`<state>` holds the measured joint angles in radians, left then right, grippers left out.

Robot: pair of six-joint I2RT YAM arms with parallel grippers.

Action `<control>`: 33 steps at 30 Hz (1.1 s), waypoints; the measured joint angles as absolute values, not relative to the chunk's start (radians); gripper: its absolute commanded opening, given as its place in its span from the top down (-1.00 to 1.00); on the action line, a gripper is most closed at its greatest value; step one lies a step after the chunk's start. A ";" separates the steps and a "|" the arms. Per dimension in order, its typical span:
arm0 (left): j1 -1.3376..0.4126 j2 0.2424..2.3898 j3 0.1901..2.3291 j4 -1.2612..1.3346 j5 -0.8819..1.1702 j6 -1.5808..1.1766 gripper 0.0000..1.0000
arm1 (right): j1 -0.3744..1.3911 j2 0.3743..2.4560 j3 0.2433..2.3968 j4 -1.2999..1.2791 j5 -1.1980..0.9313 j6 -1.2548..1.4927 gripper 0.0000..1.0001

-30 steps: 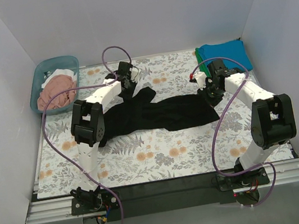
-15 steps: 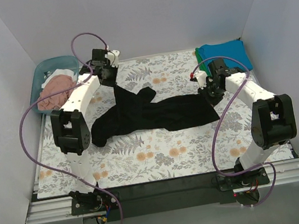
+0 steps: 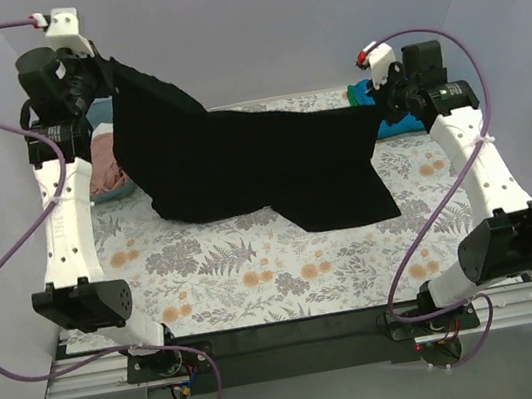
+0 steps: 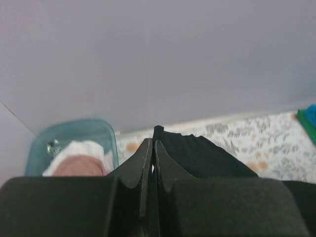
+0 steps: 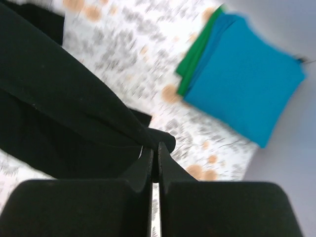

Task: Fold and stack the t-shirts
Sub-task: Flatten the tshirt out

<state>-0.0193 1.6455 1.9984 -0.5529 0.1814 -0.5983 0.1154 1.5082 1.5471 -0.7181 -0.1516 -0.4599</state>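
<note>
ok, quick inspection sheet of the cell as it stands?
Surface: floral table cloth, flat, partly covered by hanging cloth.
Job's things: black t-shirt held up and spread between both arms, lower edge down near the cloth; teal-blue t-shirt folded on top of the green t-shirt at the far right; pink t-shirt and white t-shirt bunched in the tub.
Clutter: teal tub at the far left corner; nothing else seen.
Grippers: left jaws shut on the black t-shirt, raised high; right jaws shut on its other end, lower.
Cables: purple cables loop free beside each arm, clear of the shirt.
Surroundings: plain white walls on three sides.
</note>
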 measured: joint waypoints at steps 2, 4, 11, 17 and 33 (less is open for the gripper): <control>0.003 1.588 2.001 -0.495 0.193 -0.619 1.00 | 0.104 1.478 1.595 -0.687 -0.137 -0.451 0.97; 0.014 1.548 2.003 -0.444 0.203 -0.634 1.00 | 0.097 1.446 1.620 -0.650 -0.119 -0.447 0.97; 0.027 1.465 2.002 -0.297 0.218 -0.667 1.00 | 0.093 1.365 1.650 -0.558 -0.053 -0.444 0.97; 0.027 1.427 1.983 -0.245 0.208 -0.671 1.00 | 0.093 1.313 1.679 -0.505 0.009 -0.446 0.97; 0.027 0.974 1.876 -0.228 0.104 -0.612 1.00 | 0.093 0.958 1.779 -0.467 0.050 -0.451 0.97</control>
